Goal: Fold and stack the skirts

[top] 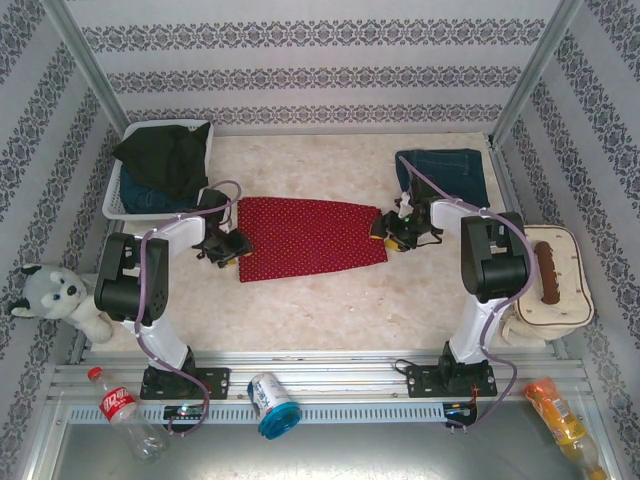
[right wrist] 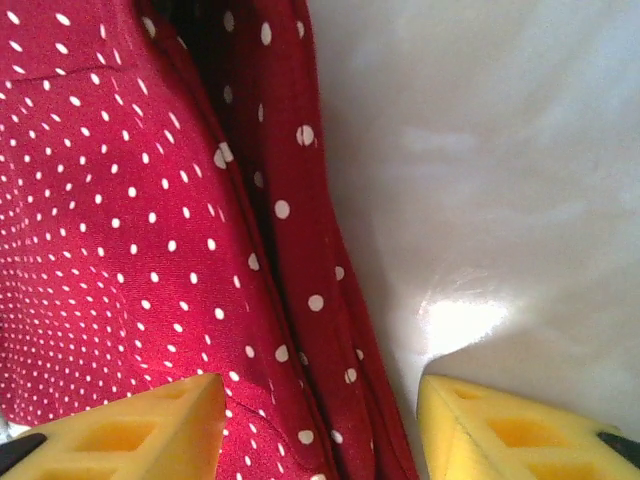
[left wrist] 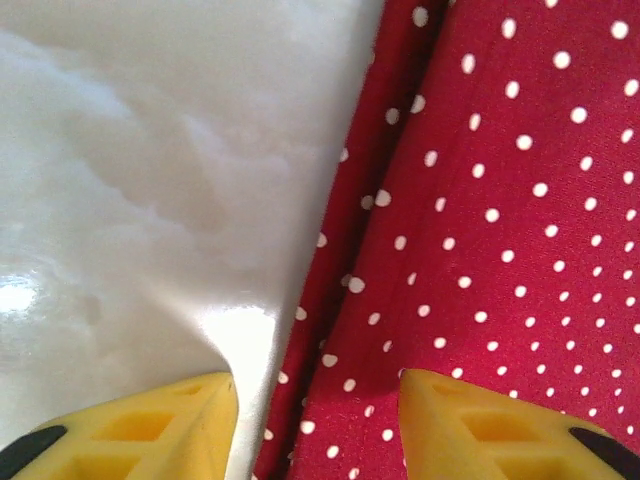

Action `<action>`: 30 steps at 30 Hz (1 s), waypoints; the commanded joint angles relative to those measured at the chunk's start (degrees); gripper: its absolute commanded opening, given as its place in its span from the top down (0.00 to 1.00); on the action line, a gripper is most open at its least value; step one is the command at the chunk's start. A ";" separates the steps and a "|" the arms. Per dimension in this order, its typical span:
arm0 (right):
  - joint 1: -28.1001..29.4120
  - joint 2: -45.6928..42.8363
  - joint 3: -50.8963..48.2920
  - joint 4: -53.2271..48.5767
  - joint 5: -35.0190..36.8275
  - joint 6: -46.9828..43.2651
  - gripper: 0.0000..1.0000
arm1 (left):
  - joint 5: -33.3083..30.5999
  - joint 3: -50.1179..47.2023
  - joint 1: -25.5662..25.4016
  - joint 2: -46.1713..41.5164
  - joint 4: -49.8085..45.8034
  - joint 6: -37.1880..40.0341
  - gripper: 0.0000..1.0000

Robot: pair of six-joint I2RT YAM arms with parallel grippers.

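In the white basket (top: 118, 200) at the bench's far left corner: a black skirt (top: 165, 155) heaped over a blue denim skirt (top: 150, 198); near the far right corner, a second denim skirt (top: 445, 172), folded. Spread flat at mid-bench, the red dotted skirt (top: 310, 238), with the left tool (left wrist: 318, 400) and right tool (right wrist: 320, 400) each partly open astride its left and right hems, clamping nothing. On the bottle (top: 118, 405) by the near edge, a red label, writing too small to read.

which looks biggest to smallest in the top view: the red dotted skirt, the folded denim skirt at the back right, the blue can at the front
1. red dotted skirt
2. folded denim skirt
3. blue can, clearly the smallest
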 commanded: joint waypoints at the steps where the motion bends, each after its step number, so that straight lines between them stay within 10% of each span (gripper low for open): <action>1: 1.13 1.81 -0.89 4.81 -7.51 0.67 0.52 | 2.61 -1.89 0.03 2.85 9.86 2.29 0.59; 8: 1.68 2.86 -1.05 7.26 -10.48 2.20 0.58 | 4.28 -3.16 0.05 3.50 11.03 2.62 0.67; 15: 1.02 1.54 -2.57 7.96 -3.67 4.97 0.99 | 3.99 -3.52 0.03 2.73 11.17 2.57 0.73; 30: 14.59 -7.99 12.53 -13.69 20.27 3.72 1.00 | 9.16 -5.31 -1.03 2.94 14.44 -2.12 0.88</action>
